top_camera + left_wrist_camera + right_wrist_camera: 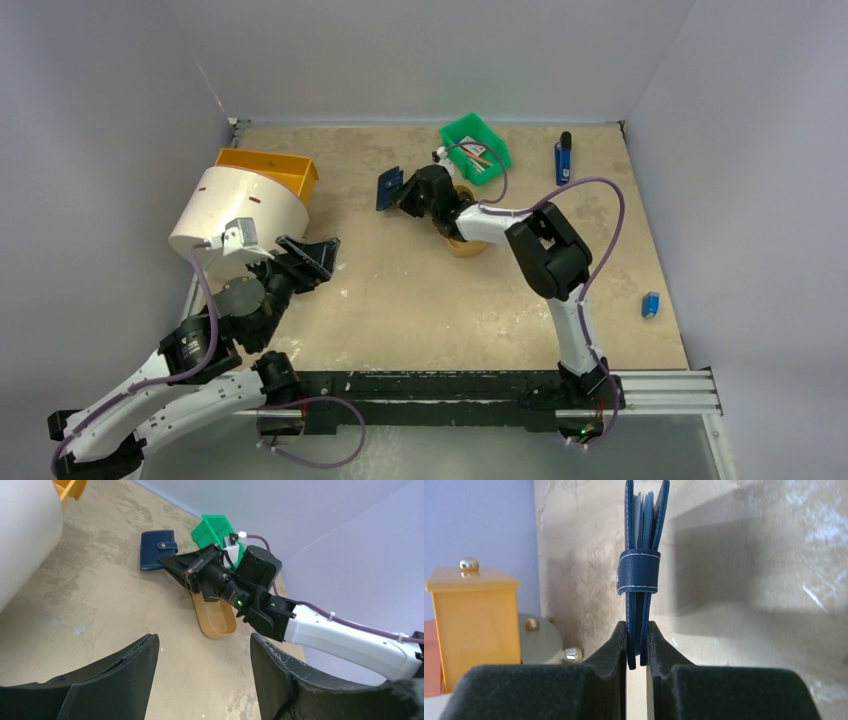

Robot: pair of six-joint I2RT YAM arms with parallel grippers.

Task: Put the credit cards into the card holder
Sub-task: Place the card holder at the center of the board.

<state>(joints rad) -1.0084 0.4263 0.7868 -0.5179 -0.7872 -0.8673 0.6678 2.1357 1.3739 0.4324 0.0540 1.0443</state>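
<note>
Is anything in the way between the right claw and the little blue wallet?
No, nothing visible is in the way. The right gripper is pinching the card holder by its edge, with one finger pressed on each side.

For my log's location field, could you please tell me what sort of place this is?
Probably a robot-lab test cell: plain pale walls box in a scuffed tan tabletop, a black metal rail lines its near edge, and props include a green plastic bin and a navy-blue folding wallet.
</note>
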